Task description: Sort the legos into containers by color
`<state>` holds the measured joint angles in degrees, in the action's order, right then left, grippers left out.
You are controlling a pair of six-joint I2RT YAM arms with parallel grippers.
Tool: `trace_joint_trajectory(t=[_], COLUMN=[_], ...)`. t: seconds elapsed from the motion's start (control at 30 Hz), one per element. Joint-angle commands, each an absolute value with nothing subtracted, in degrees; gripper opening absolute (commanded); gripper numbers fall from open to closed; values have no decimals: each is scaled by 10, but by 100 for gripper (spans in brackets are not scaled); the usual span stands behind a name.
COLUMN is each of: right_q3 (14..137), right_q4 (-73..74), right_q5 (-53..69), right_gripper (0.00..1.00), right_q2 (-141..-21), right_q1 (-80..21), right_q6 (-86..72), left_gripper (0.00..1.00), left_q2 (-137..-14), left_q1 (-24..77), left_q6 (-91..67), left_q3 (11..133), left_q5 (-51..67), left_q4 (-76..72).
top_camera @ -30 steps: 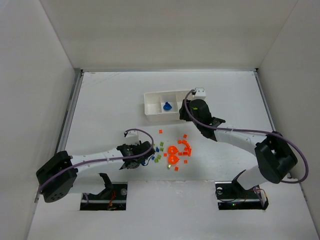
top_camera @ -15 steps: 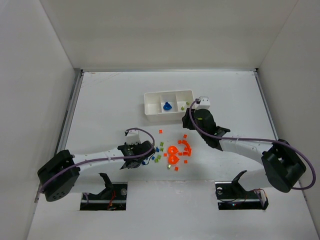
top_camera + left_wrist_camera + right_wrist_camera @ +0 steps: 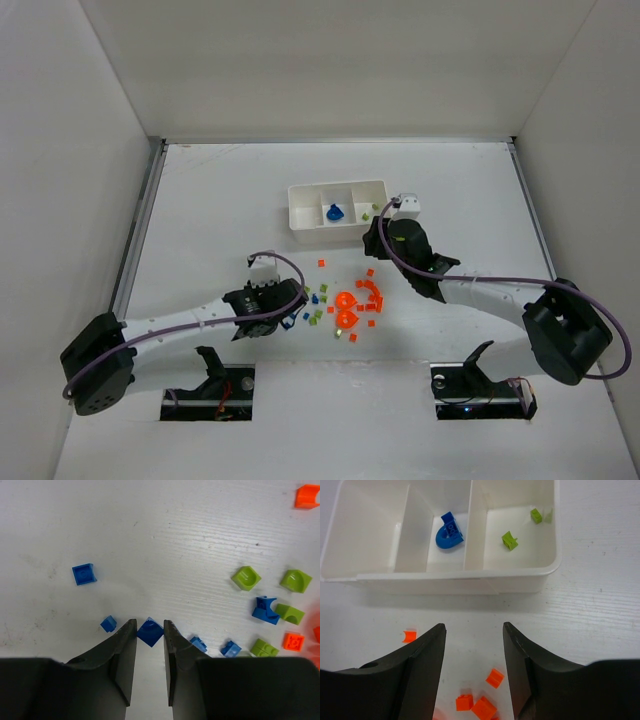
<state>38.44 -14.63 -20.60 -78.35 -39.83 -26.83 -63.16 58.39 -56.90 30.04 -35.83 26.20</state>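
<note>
My left gripper point(image 3: 149, 624) is shut on a small blue brick point(image 3: 150, 632), pinched corner to corner between the fingertips, at the left edge of the scattered legos point(image 3: 345, 300). Other blue bricks point(image 3: 83, 573) and yellow-green bricks point(image 3: 245, 577) lie around it. My right gripper point(image 3: 474, 626) is open and empty, just in front of the white tray point(image 3: 450, 582). The tray's middle compartment holds a rounded blue piece point(image 3: 449, 531). Its right compartment holds two green bricks point(image 3: 509, 540). Its left compartment is empty.
Orange bricks point(image 3: 494, 677) lie under the right gripper, with two larger rounded orange pieces point(image 3: 346, 308) in the pile. One orange brick point(image 3: 321, 263) lies apart, between tray and pile. The tray point(image 3: 338, 185) stands beyond the pile. White walls enclose the table.
My right gripper has drawn back from above the tray's right end to just in front of it. My left gripper has risen slightly.
</note>
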Motion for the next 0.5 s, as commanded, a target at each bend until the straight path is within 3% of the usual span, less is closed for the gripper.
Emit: trace_joint_trajectory(t=[0.0, 0.47], right_q3=[381, 376], right_q4=[-180, -180], right_q5=[-210, -211], right_gripper=[55, 55], right_q2=[-766, -755], right_q1=[-403, -403], right_q6=[-272, -275], left_gripper=[8, 7], left_q2=[-599, -535], left_q1=[590, 583], left_q6=[-564, -523], left_q3=[331, 408], left_q5=[-381, -412], left_q4=[292, 301])
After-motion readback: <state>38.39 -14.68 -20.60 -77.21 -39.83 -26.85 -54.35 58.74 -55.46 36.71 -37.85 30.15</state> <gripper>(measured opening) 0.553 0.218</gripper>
